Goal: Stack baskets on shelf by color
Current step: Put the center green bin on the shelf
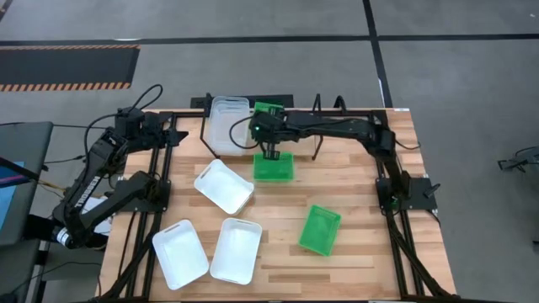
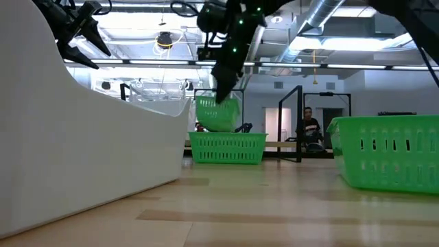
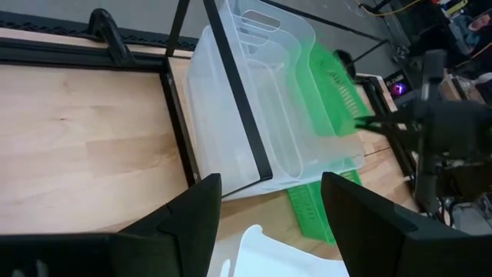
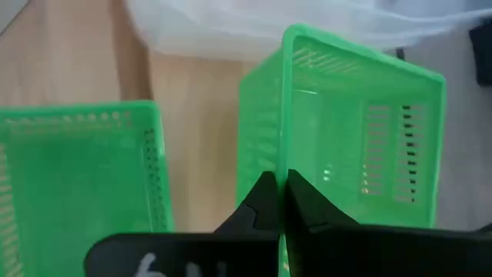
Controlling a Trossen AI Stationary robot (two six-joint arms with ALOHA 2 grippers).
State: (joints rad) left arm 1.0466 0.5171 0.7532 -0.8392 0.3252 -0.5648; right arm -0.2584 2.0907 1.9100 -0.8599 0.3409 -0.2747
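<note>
The right gripper (image 4: 278,201) pinched a lattice-sided green basket's (image 4: 361,131) rim, tilted; only the low view showed it lifted above a second green basket (image 2: 227,147).

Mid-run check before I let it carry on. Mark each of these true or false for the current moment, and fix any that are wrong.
1. The right gripper is shut on the rim of a green basket. True.
2. Three white baskets lie on the table. True: one, another, a third.
3. The left gripper holds a clear basket. False: its fingers are open and empty, looking toward the clear baskets.
4. All green baskets are stacked together. False: one sits alone near the right arm, and another sits near the gripped one.
</note>
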